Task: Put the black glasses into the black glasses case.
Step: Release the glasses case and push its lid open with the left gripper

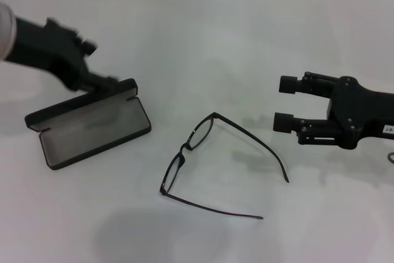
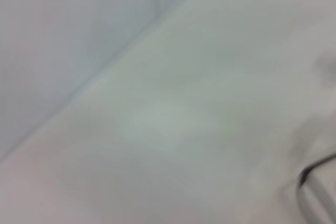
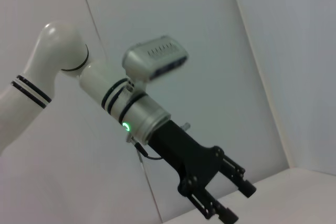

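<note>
The black glasses [image 1: 188, 147] lie unfolded on the white table, lenses toward the left, both temple arms stretched out to the right and front. The black glasses case [image 1: 92, 129] lies open at the left, grey lining showing, lid tilted back. My left gripper [image 1: 101, 81] is just behind the lid's rear edge. It also shows in the right wrist view [image 3: 239, 203], fingers apart with nothing between them. My right gripper [image 1: 286, 103] is open and empty, hovering to the right of the glasses, fingers pointing at them.
The white table [image 1: 203, 41] ends at a tiled wall at the back. The left wrist view shows blurred table and a thin dark edge [image 2: 315, 174] that I cannot identify.
</note>
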